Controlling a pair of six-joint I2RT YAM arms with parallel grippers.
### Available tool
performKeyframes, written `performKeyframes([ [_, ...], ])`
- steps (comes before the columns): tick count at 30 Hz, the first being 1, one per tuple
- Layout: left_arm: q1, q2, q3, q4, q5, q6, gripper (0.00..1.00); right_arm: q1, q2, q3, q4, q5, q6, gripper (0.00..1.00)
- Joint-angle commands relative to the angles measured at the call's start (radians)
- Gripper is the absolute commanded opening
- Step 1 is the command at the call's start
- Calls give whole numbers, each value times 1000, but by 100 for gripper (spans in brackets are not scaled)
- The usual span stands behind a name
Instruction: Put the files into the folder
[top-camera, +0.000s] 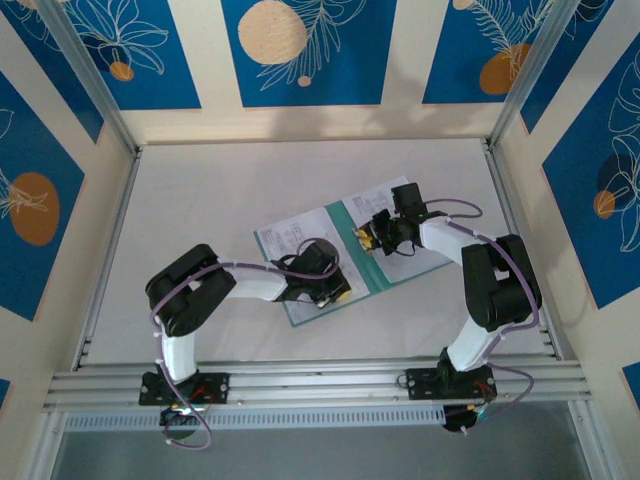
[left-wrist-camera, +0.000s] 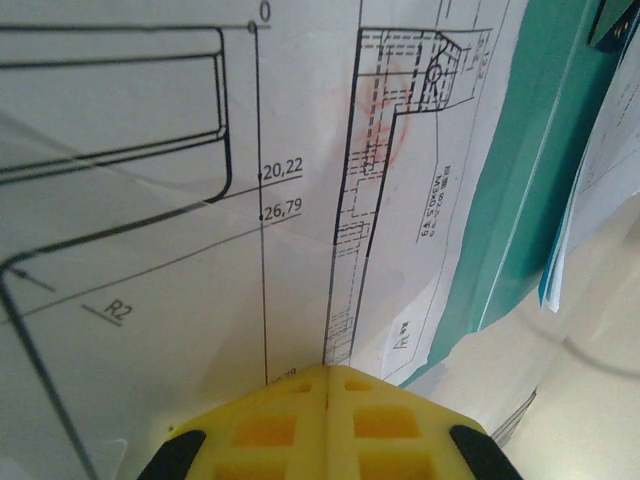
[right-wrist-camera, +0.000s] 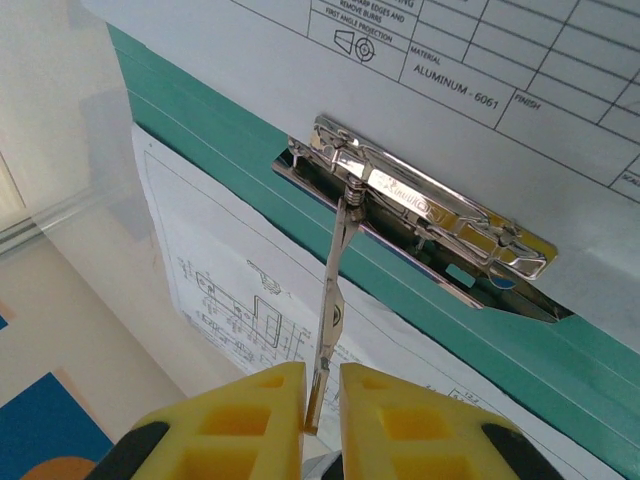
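The teal folder lies open in the middle of the table, a printed file sheet on its left half and another on its right half. My left gripper sits at the near edge of the left sheet. In the left wrist view its yellow fingers are shut tip to tip on that drawing sheet, with the teal cover to its right. My right gripper is at the spine, closing on the raised lever of the silver clip.
Pale walls with blue panels and aluminium posts ring the white table. A metal rail runs along the near edge by the arm bases. Bare tabletop lies left of and behind the folder.
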Motion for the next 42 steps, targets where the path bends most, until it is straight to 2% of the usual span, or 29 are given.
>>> performKeyframes([
  [1,-17,46,-12,-97,7,16,0,6,-21,34,-39,4,-1,18],
  [7,-17,48,-9,-98,8,16,0,6,-15,34,-40,4,1,14],
  [14,-16,46,-13,-98,8,11,0,2,-6,43,-76,4,-27,0],
  [20,-14,40,-44,-47,18,-30,0,-20,4,20,-122,-11,-100,0],
  [31,1,-5,-85,-60,6,-33,0,-56,5,-57,-132,37,-253,0],
  [42,7,-23,-97,-78,8,-24,0,-59,20,-178,-50,99,-243,0],
])
